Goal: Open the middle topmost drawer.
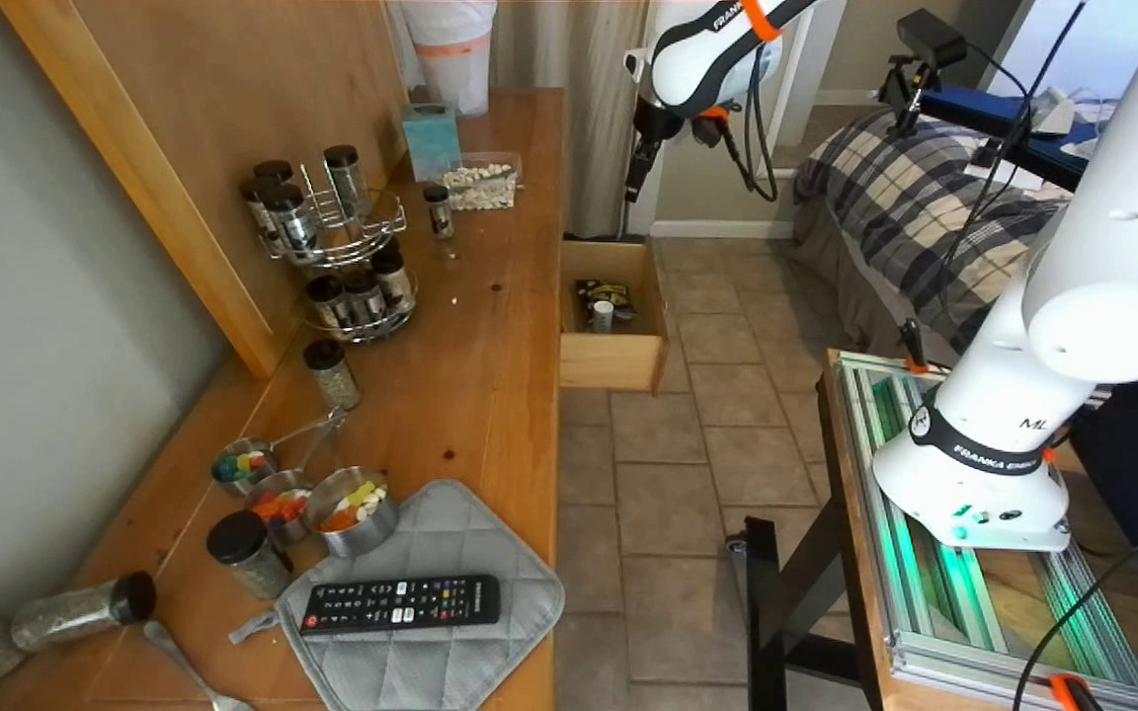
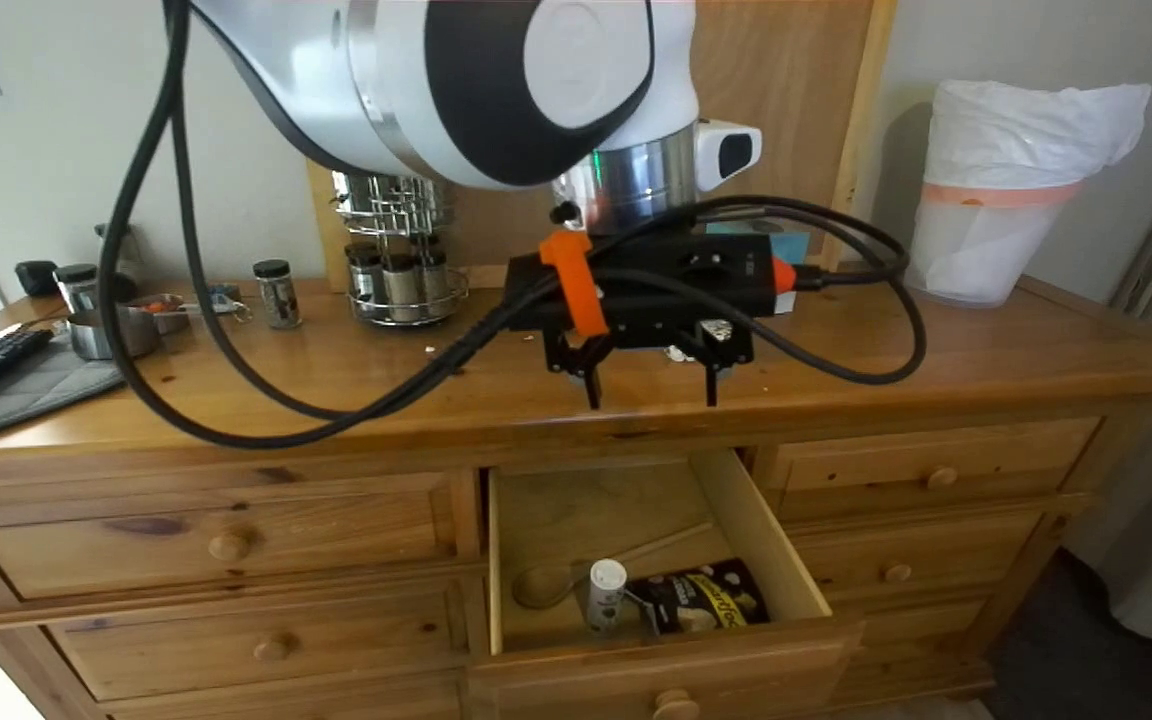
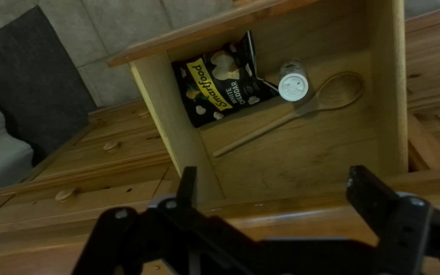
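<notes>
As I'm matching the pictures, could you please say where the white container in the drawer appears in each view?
In an exterior view: white container, near the centre.
In an exterior view: white container, bottom centre.
Wrist view: white container, upper half, right of centre.
Shared landmark: black Smartfood bag beside it.

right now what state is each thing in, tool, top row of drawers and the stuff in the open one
Tool, open, holding nothing
Middle top drawer, open; whether fully, cannot tell
Top drawer at left in an exterior view, shut
Top drawer at right there, shut
White-topped shaker, upright
Snack bag, lying down; sealed or not, cannot tell
Wooden spoon, lying flat
</notes>
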Robot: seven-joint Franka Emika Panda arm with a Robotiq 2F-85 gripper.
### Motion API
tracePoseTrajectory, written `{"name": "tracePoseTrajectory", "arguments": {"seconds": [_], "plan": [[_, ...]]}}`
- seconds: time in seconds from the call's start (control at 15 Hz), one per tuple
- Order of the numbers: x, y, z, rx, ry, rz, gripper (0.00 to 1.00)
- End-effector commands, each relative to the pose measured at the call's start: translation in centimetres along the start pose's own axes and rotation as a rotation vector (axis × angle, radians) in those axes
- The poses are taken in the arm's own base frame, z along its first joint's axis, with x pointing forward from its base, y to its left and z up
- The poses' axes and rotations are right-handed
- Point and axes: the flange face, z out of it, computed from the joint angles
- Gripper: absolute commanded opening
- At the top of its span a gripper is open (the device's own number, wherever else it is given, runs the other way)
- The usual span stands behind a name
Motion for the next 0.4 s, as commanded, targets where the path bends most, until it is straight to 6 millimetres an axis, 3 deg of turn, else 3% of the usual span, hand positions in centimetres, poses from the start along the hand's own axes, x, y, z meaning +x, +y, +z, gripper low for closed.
{"name": "tracePoseTrajectory", "arguments": {"seconds": [0.0, 0.33], "plan": [[-0.30, -0.09, -0.60, 0.007, -0.001, -0.004, 1.00], [-0.81, -0.41, -0.83, 0.016, -0.003, -0.009, 1.00]]}}
